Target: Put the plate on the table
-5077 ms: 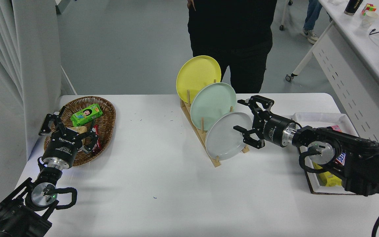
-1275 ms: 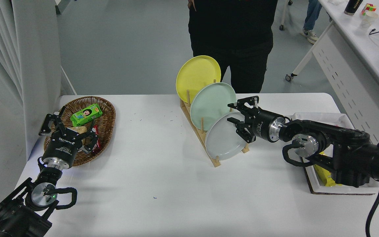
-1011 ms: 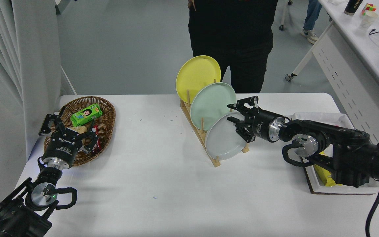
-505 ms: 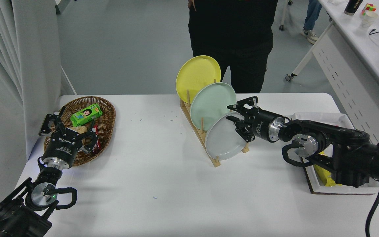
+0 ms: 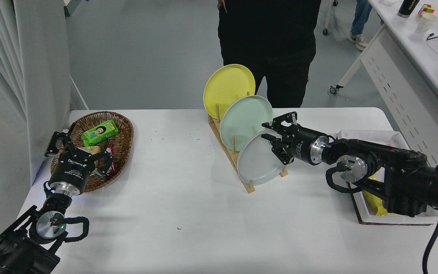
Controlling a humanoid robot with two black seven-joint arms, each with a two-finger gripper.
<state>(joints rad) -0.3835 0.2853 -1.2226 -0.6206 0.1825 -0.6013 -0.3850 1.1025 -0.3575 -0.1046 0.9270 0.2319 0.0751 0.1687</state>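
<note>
The light grey plate [image 5: 259,161] stands on edge in the front slot of a wooden rack [image 5: 242,171] on the white table [image 5: 188,213]. A mint green plate [image 5: 243,120] and a yellow plate [image 5: 226,85] stand behind it. My right gripper [image 5: 267,130] is at the grey plate's upper right rim. Its jaws straddle the rim with a narrow gap still between them, so it is open. The plate rests in the rack. My left gripper [image 5: 76,146] is parked at the lower left by the basket, open and empty.
A wicker basket [image 5: 122,131] with snack packets is at the left. A white tray [image 5: 371,135] with snacks lies under my right arm at the right edge. A person in black [image 5: 268,45] stands at the far side. A white desk [image 5: 413,64] is at the far right.
My right gripper has moved left onto the grey plate's upper right rim and its jaws have narrowed around it. The plate has not moved. The left arm has not moved.
</note>
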